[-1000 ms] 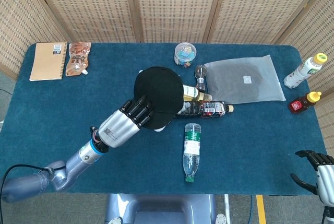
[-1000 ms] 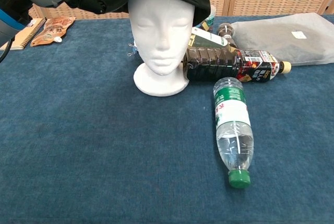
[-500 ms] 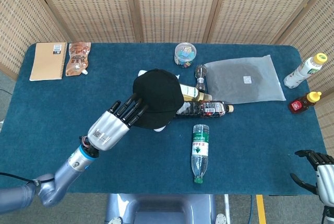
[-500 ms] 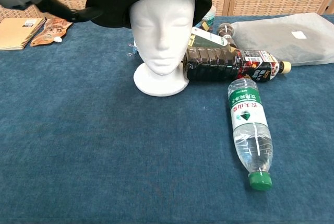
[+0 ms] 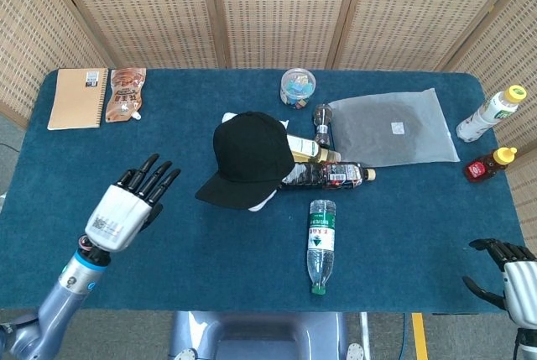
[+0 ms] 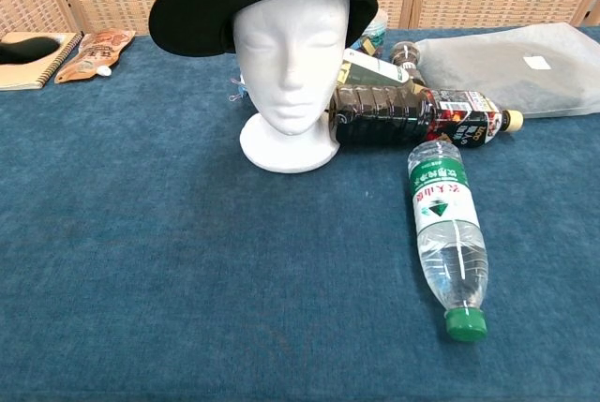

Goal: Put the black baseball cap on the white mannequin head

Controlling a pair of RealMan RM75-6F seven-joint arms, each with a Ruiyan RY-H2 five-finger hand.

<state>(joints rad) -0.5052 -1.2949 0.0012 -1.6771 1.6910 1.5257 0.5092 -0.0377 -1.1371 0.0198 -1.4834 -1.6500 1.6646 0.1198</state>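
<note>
- cap (image 5: 249, 156) sits on the mannequin head (image 6: 291, 55), brim (image 6: 192, 20) jutting off to one side of the face, seen at the left in the chest view.
- mannequin head stands upright on its round base (image 6: 287, 151) on the blue surface (image 5: 403, 217).
- left hand (image 5: 126, 206) is released, fingers spread and holding nothing, above the surface, well apart from the cap.
- right hand (image 5: 506, 269) shows only at the lower right corner of the head view; fingers apart, nothing in it.
- dark bottle (image 6: 412, 116) lies on its side, its end touching the base of the mannequin head.
- clear bottle (image 6: 445, 235) with a green cap lies just in front of the dark one.
- notebook (image 5: 77, 97) and a pouch (image 5: 126, 93) lie at the far left corner.
- grey bag (image 5: 393, 127) lies flat at the back right.
</note>
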